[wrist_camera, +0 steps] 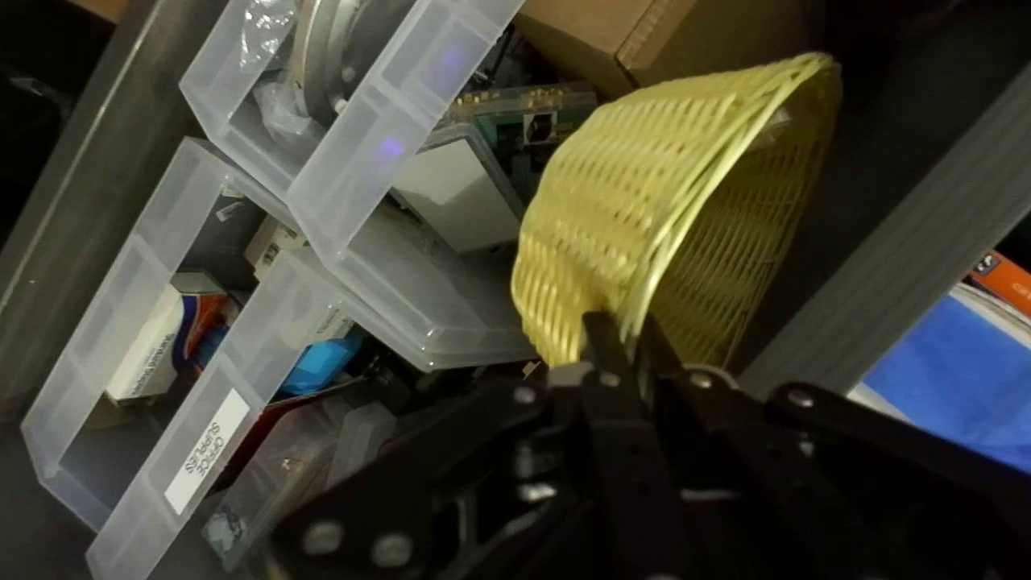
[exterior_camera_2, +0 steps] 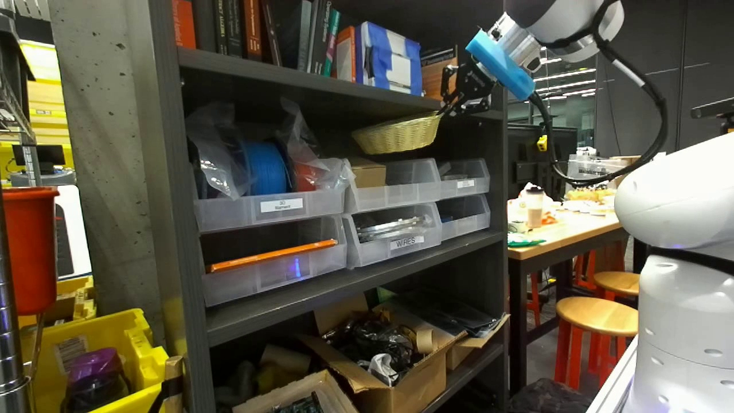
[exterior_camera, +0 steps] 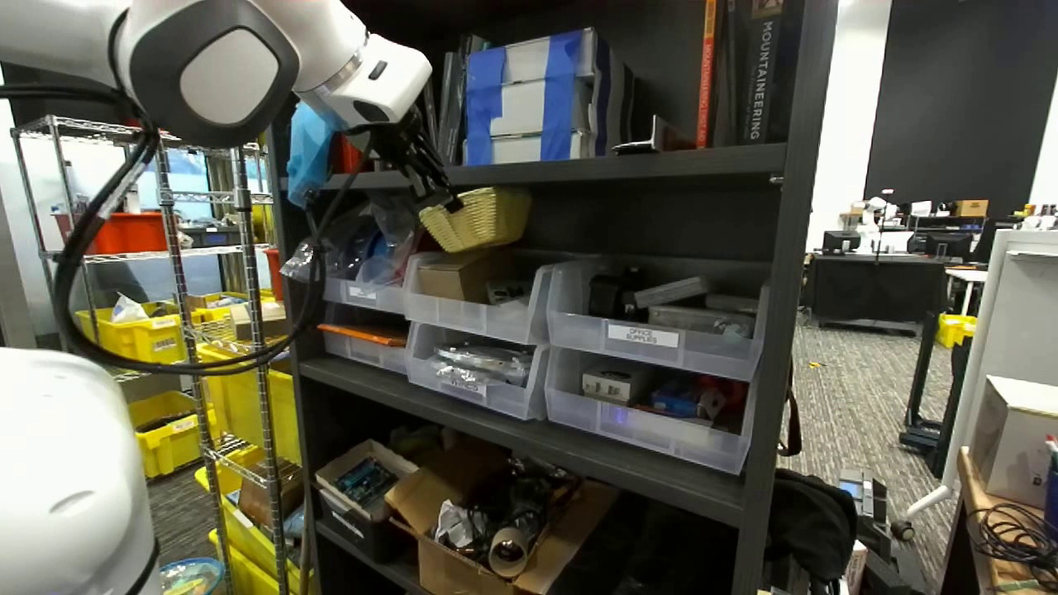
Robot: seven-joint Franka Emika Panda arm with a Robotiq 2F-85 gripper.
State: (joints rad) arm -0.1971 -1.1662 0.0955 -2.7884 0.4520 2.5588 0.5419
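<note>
A yellow woven basket (exterior_camera: 488, 219) hangs tilted in the gap above the upper clear bins; it also shows in an exterior view (exterior_camera_2: 398, 135). My gripper (exterior_camera: 444, 202) is shut on the basket's rim, as an exterior view (exterior_camera_2: 446, 109) also shows. In the wrist view the black fingertips (wrist_camera: 624, 334) pinch the rim, one finger outside and one inside the basket (wrist_camera: 600, 193). Below it, the middle upper bin (exterior_camera: 475, 318) holds a brown cardboard box (exterior_camera_2: 368, 175). I cannot tell whether the basket touches this box. The basket's inside is only partly visible.
The dark upper shelf board (exterior_camera: 612, 165) runs close above the basket and carries books and blue-taped boxes (exterior_camera_2: 393, 57). Clear bins stand stacked in two rows, including one labelled office supplies (exterior_camera: 653, 343). An open cardboard box (exterior_camera: 475, 562) sits below. A wire rack (exterior_camera: 173, 248) stands beside the shelf.
</note>
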